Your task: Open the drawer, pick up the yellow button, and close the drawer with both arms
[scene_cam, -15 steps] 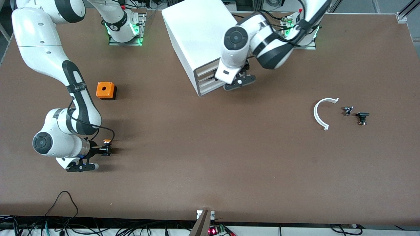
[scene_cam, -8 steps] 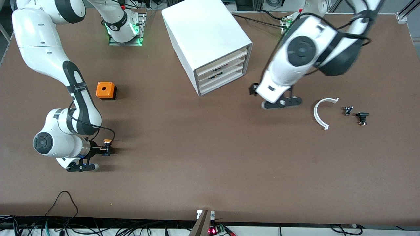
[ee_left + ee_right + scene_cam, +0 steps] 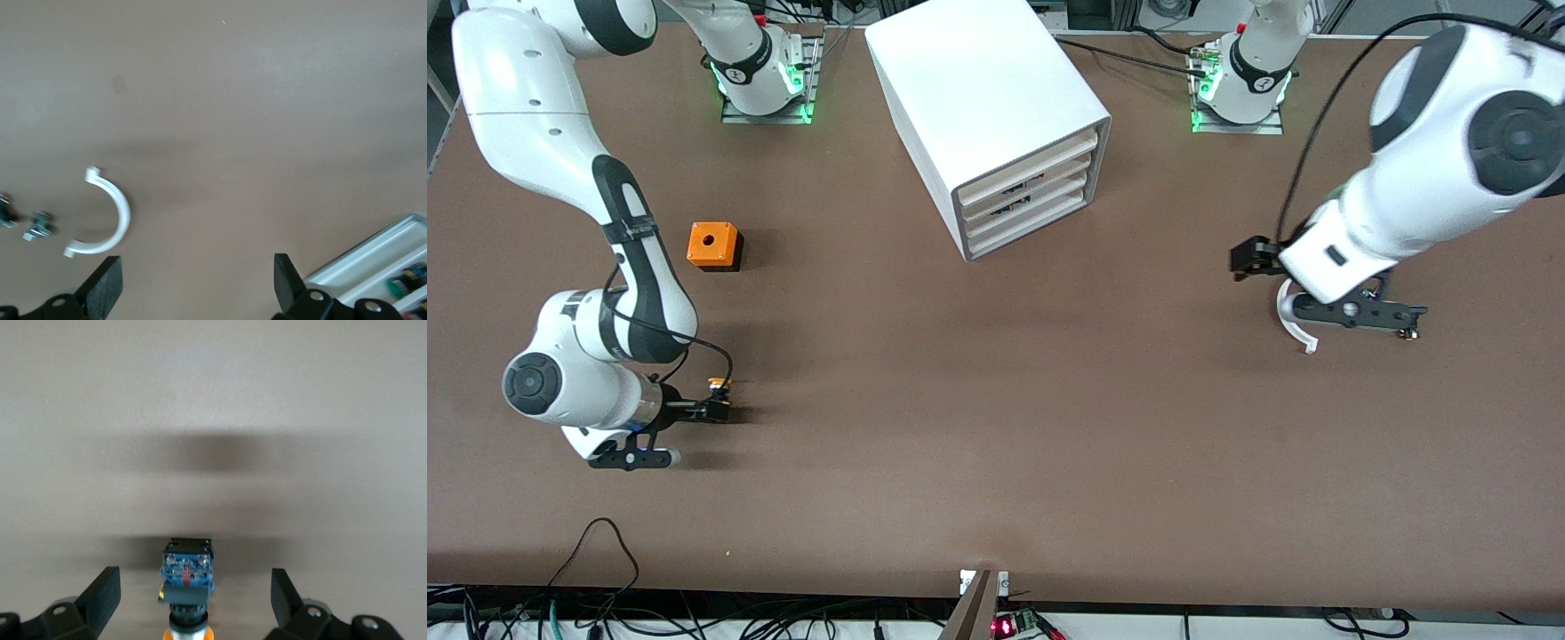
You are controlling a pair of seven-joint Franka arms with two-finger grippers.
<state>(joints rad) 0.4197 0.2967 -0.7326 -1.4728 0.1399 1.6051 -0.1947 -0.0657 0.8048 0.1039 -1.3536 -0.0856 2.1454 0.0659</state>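
The white cabinet (image 3: 978, 80) stands at the table's robot side, and its top drawer (image 3: 1027, 162) sits flush with the three below. The button (image 3: 718, 385), orange cap on a black-and-blue body, rests on the table toward the right arm's end. My right gripper (image 3: 710, 409) is open around it. In the right wrist view the button (image 3: 188, 570) lies between the wide-apart fingers (image 3: 103, 590), touching neither. My left gripper (image 3: 1245, 259) is open and empty over the table beside a white arc piece (image 3: 1285, 311). In the left wrist view it (image 3: 197, 263) frames bare table.
An orange cube with a hole (image 3: 713, 245) sits nearer the robots than the button. Small black parts (image 3: 1408, 333) lie by the arc, mostly under my left wrist. The left wrist view shows the arc (image 3: 113, 213), the parts (image 3: 40, 225) and a white drawer edge (image 3: 373, 263).
My left arm has swung away from the cabinet's drawer fronts toward its own end of the table and is now over the arc. My right gripper has drawn back slightly from the button.
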